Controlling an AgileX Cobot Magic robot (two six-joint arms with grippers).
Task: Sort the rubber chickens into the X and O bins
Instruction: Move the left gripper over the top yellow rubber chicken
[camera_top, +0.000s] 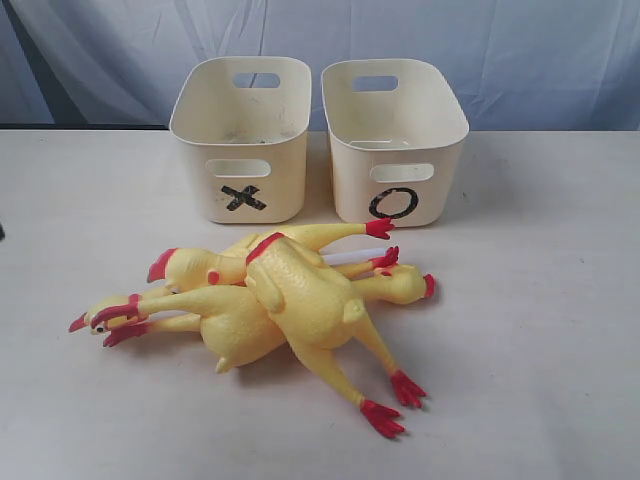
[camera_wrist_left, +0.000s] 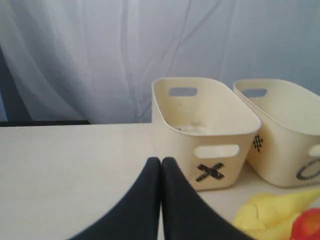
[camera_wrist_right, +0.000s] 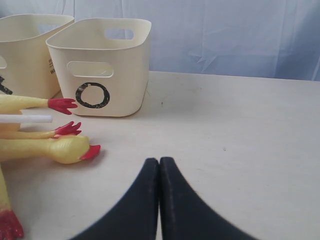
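Exterior view: yellow rubber chickens (camera_top: 225, 325) with red combs are piled on the pale table (camera_top: 540, 360), on the near side of the cream plastic X tub (camera_top: 200, 190), left, and O tub (camera_top: 350, 190), right. The topmost chicken (camera_top: 310, 300) is laid diagonally, head far-left, feet near-right. The black left gripper (camera_wrist_left: 161, 167) and right gripper (camera_wrist_right: 159, 167) are pressed together, empty.

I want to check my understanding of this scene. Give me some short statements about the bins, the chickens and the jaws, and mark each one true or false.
1. In the exterior view the X bin stands left of the O bin. True.
2. One of the rubber chickens lies inside the O bin. False: they lie piled on the table before the bins.
3. The left gripper and the right gripper both have shut jaws. True.
4. The right gripper holds a chicken. False: it holds nothing.
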